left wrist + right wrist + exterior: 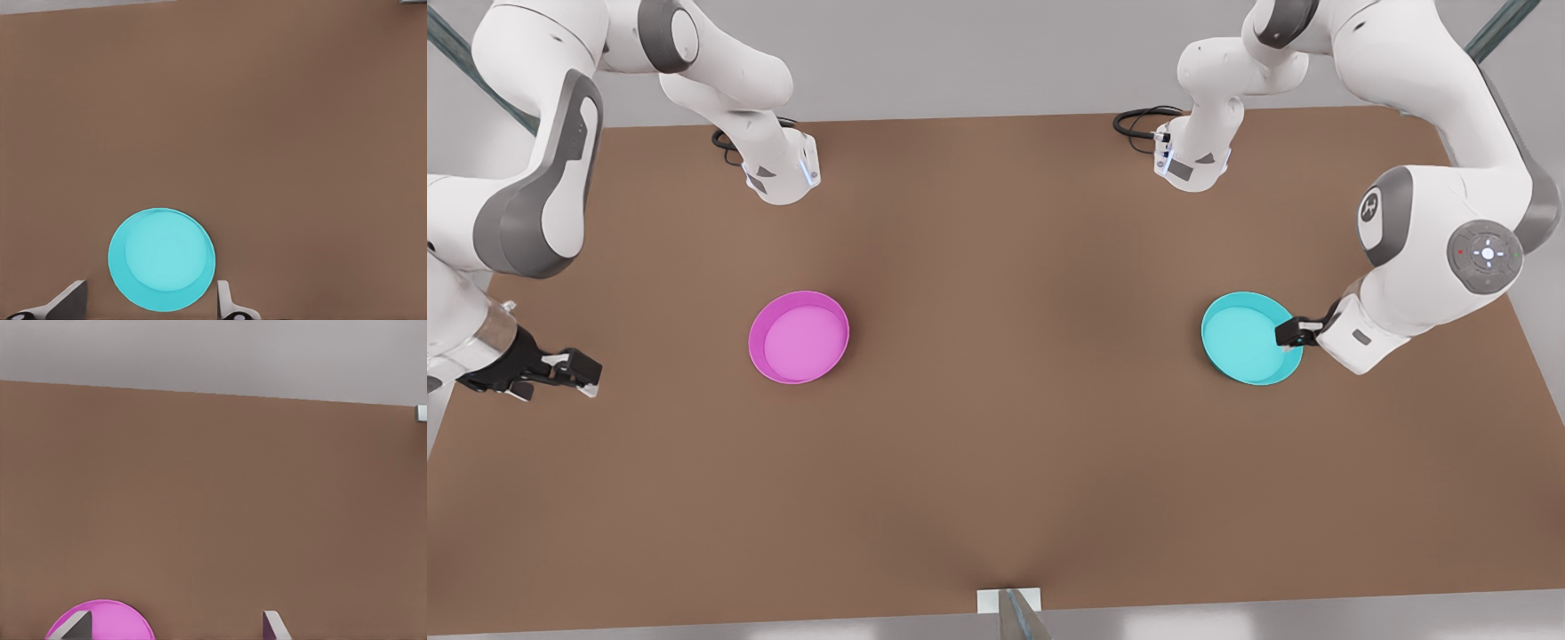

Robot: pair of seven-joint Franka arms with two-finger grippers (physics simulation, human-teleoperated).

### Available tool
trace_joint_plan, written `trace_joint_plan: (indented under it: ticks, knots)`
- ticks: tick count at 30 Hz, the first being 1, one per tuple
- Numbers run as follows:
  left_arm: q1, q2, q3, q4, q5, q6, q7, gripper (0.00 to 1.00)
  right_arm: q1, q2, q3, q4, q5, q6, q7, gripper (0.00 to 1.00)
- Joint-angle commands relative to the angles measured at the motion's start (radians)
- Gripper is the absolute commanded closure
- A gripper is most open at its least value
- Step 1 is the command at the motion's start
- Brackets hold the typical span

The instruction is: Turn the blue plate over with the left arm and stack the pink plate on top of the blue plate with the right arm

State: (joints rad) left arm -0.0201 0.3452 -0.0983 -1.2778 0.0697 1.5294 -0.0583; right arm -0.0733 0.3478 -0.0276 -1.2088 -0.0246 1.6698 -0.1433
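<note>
The left gripper (1288, 336) sits at the blue plate (1247, 339) on the edge facing the front view's right, and from that camera its dark fingertips overlap the rim so closely that it is hard to make out whether they touch it or hover just above. In the left wrist view only the tips of its two fingers (67, 303) come into the picture, cut off at the edge and spread wide, with the blue plate (161, 259) lying between them and neither tip clearly pressing on the rim; the gripper is wide apart and holds nothing. The right gripper (569, 372) hangs near the table's edge on the front view's left, well apart from the pink plate (799, 337), and the arm behind it is cropped by the frame. Its fingers (73, 627) are likewise cut off in the right wrist view, set wide, with one tip overlapping the sliver of the pink plate (110, 623) that peeks in; most of that dish is out of the picture there. Both plates lie flat and rim-up on the brown table (1014, 427), far from each other, the pink one toward the front view's left and the blue one toward its right. Each dish is empty, showing a lighter flat inside ringed by its raised rim.
</note>
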Motion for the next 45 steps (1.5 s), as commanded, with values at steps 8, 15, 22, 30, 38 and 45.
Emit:
trace_joint_plan:
  ticks: [8, 15, 22, 30, 38, 45]
  knots:
    - [0.107, 0.158, 0.176, -0.048, -0.271, -0.057, 0.324, 0.00, 0.000, 0.007, 0.000, 0.000, -0.017, 0.002, -0.001, 0.00]
    - [0.117, 0.205, 0.333, -0.330, -0.452, 0.126, 0.735, 0.00, -0.002, 0.008, 0.000, 0.000, -0.015, 0.002, -0.001, 0.00]
    - [0.115, 0.267, 0.407, -0.405, -0.444, 0.215, 0.856, 0.00, 0.000, 0.007, 0.000, 0.000, -0.017, 0.002, -0.001, 0.00]
    - [0.115, 0.340, 0.397, -0.403, -0.446, 0.241, 0.856, 0.00, -0.005, 0.005, 0.000, 0.002, -0.002, 0.031, -0.001, 0.00]
    - [0.109, 0.360, 0.384, -0.403, -0.447, 0.265, 0.856, 0.46, -0.010, 0.002, -0.005, 0.021, 0.003, 0.031, 0.001, 0.00]
    - [0.107, 0.370, 0.384, -0.402, -0.452, 0.265, 0.856, 0.61, -0.014, 0.002, -0.005, 0.023, -0.008, 0.039, -0.001, 0.00]
